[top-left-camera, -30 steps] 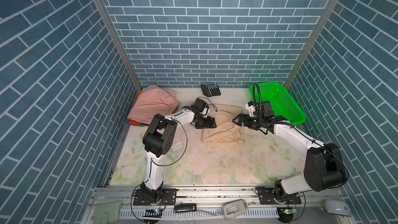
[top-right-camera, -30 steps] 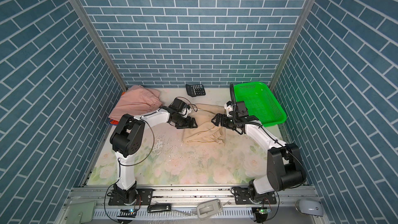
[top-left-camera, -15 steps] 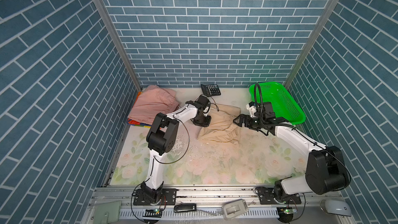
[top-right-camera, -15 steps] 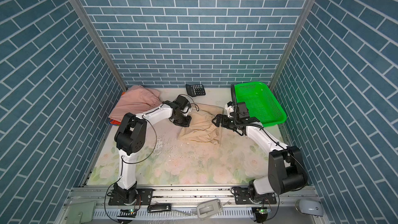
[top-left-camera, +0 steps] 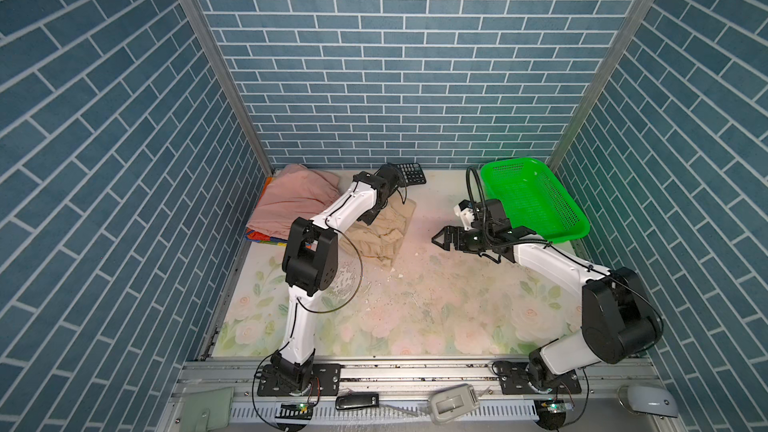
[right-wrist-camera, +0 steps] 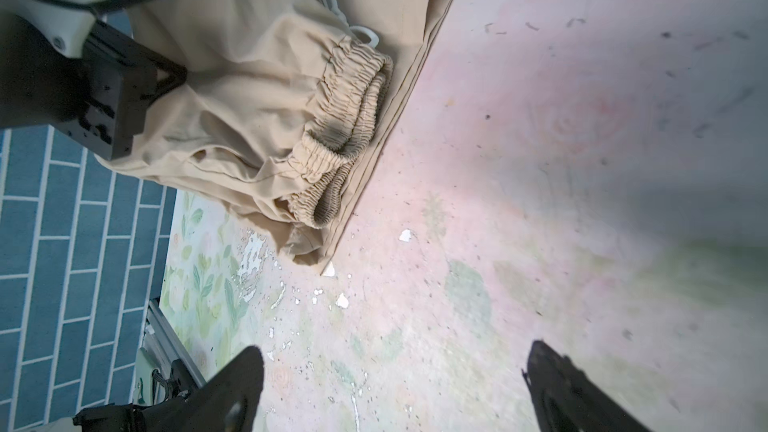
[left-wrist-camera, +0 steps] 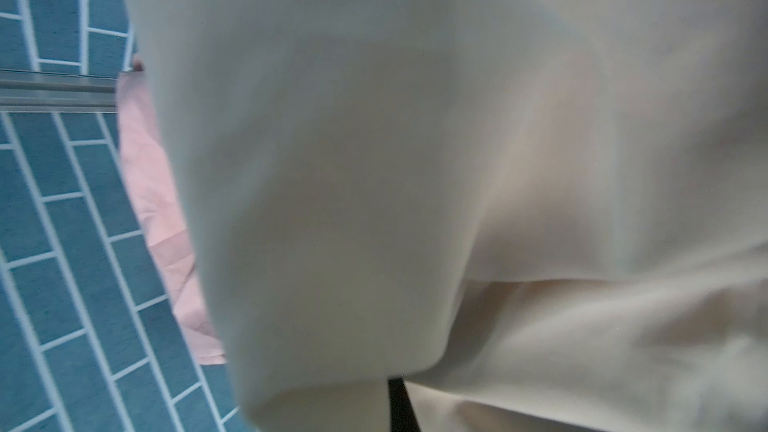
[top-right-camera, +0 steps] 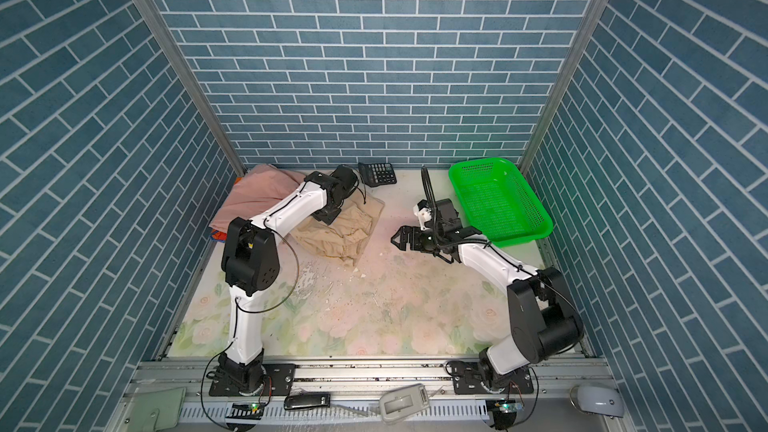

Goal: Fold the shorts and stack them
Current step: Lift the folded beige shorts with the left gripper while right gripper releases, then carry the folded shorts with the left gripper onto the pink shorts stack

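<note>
While the left claw point(right-wrist-camera: 176, 74) pinches the beige shorts point(top-left-camera: 384, 234), the right claw point(top-left-camera: 437, 238) hangs wide open and empty.
Three pairs of shorts show in both top views. The beige shorts lie crumpled left of centre on the tabletop point(top-left-camera: 415, 305), with the gathered waistband and white drawstring toward the middle. The pink shorts point(top-left-camera: 295, 201) are heaped at the tabletop's upper left. The striped shorts point(top-left-camera: 261, 236) show only as a bright sliver under the pink shorts' lower edge. Of the two claws, the left is closed with beige cloth bunched at its tip, and cloth drapes its wrist camera. The right hovers over bare tabletop right of centre, apart from the shorts. One green basket point(top-left-camera: 575, 232) stands upper right and one calculator point(top-left-camera: 411, 173) top centre, its key markings too small to read.
</note>
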You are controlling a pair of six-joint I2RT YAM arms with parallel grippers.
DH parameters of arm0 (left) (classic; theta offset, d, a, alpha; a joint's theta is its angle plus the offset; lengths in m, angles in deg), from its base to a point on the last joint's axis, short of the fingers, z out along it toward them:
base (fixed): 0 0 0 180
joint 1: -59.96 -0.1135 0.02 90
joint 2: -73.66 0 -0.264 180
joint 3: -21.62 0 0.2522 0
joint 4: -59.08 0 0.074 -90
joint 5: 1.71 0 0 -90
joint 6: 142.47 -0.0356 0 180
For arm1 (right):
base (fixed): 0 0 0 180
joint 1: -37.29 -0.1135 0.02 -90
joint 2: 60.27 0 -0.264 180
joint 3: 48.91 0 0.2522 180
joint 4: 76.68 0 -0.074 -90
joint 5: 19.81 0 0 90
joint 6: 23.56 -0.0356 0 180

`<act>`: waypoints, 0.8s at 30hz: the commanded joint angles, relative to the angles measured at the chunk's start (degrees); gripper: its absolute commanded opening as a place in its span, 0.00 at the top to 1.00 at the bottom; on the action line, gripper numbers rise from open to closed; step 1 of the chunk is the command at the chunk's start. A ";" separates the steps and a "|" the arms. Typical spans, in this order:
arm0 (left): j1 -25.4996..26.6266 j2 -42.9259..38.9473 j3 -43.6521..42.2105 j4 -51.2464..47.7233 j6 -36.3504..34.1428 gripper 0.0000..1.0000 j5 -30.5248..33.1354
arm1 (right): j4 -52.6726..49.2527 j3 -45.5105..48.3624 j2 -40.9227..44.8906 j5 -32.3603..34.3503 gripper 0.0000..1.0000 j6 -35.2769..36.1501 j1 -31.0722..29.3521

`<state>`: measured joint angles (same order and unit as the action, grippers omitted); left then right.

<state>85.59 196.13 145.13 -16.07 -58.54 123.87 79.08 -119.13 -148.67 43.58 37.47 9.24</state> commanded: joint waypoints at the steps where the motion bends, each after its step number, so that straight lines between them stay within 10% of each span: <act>1: -2.01 -3.13 4.25 -2.19 -4.80 1.00 6.30 | 3.13 -3.78 -2.80 -0.20 0.01 -2.10 -2.17; 10: -6.66 -5.59 7.90 -0.21 -10.98 1.00 8.71 | 3.41 -13.83 -10.89 -2.76 0.01 -2.23 -5.40; 24: -19.04 -11.29 8.28 5.62 -12.07 1.00 -4.80 | 1.64 -23.46 -19.74 -6.20 0.01 -2.41 -7.50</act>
<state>68.41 188.53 152.74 -13.21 -70.80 122.60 81.31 -140.05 -167.06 39.32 36.20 2.02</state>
